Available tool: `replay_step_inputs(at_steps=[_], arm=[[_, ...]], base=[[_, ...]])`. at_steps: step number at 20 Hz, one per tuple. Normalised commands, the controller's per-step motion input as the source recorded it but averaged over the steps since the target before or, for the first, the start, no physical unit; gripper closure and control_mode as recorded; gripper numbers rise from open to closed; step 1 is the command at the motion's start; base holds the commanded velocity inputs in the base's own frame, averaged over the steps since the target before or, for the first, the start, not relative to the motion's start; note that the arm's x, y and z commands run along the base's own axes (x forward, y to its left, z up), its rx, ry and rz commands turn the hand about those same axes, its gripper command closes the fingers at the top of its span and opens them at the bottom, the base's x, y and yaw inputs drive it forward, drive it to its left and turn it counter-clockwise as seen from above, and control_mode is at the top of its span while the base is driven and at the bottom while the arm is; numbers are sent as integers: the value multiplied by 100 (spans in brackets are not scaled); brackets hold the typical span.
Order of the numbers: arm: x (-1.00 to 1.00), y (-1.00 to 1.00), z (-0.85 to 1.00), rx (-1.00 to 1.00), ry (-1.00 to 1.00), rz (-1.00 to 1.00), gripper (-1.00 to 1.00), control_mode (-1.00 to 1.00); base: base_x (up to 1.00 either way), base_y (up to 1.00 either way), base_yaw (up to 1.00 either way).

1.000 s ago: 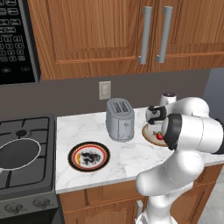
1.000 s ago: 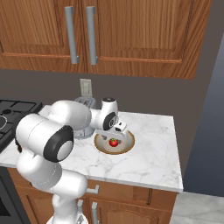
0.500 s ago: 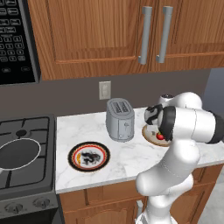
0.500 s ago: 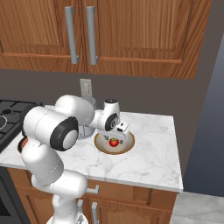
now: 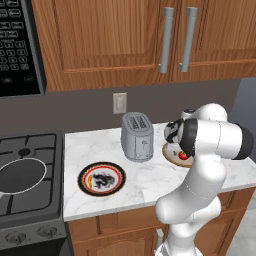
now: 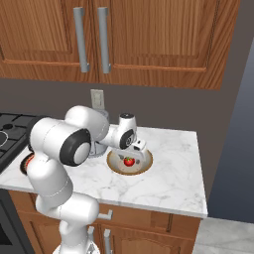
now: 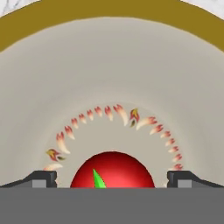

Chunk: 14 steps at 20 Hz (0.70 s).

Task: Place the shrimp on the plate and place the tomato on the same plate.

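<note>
The tomato [image 5: 183, 156] [image 6: 129, 161], a glossy red ball with a green stem, sits in a shallow tan-rimmed dish [image 5: 170, 152] [image 6: 144, 166] right of the toaster. In the hand view the tomato [image 7: 112, 170] lies low in the middle, straight between the two spread fingertips. My gripper [image 6: 135, 149] [image 7: 112, 180] hangs just above it, open, with nothing held. The plate [image 5: 101, 179], with its red-orange rim and dark pattern, lies on the counter left of the toaster, apart from the gripper. The shrimp is hidden; I cannot pick it out among the small red marks ringing the dish floor.
A silver toaster [image 5: 137, 136] stands between the plate and the dish. A stove with a white-rimmed frying pan [image 5: 20, 176] is at the far left, under a microwave [image 5: 17, 45]. Wooden cabinets hang overhead. The counter ends at the right [image 6: 198, 168].
The arm's upper links have shifted only slightly. The hand stays over the tan dish and the tomato, jaws still open.
</note>
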Motion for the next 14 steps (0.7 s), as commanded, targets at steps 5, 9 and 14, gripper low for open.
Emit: replay_step_inputs(at_steps=[5,9,14], arm=[[0,0,-9,0,0,0,-100,-100],[0,0,-12,0,0,0,100,-100],[0,0,-3,0,0,0,100,-100]], base=[[0,0,0],[0,0,0],[0,0,0]])
